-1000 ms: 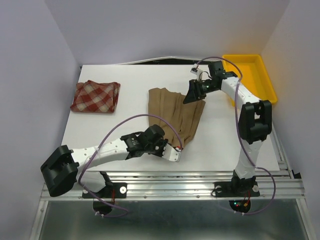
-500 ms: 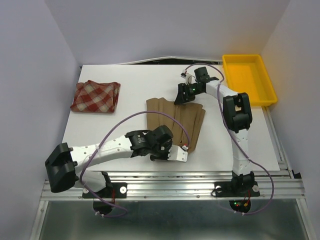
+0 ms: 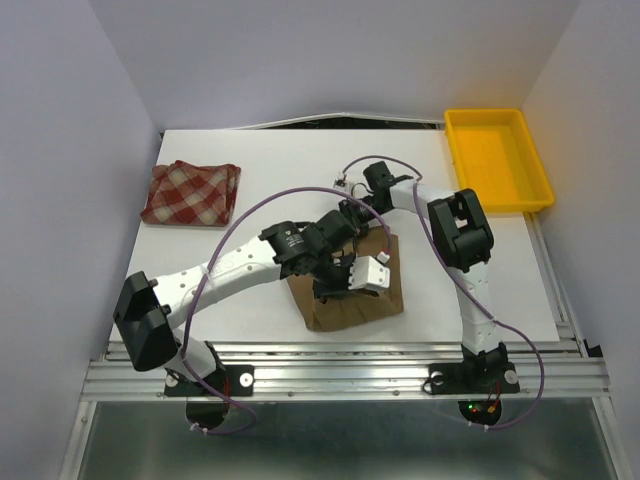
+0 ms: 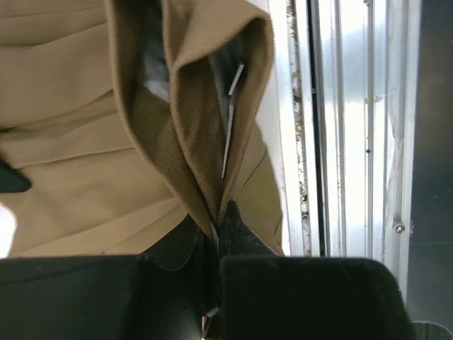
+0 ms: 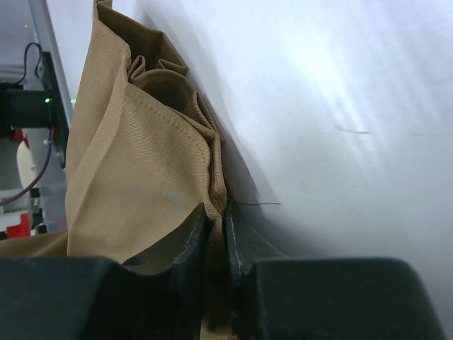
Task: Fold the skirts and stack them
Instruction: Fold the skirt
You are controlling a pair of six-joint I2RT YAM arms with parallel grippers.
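Skirt (image 3: pixel 340 312) now in half, nearer.

White tube links and black joint housings on left arm (image 3: pixel 225 273) and right arm (image 3: pixel 472 300); thin purple cable (image 3: pixel 283 193) looped along each; matte black fingers (image 4: pixel 244 244) on left pincer (image 4: pixel 216 225); black bases (image 3: pixel 470 376), red and green lights.

A white desk (image 3: pixel 270 160) took up most of the booth. At the desk's far right corner sat a yellow plastic tray (image 3: pixel 498 158); whether it rested on the desk or just off its edge I could not tell. Aluminium rails (image 3: pixel 350 365) ran along the desk's near edge, scuffed in places. Pale lilac walls (image 3: pixel 330 50) stood behind the desk and at both its sides.
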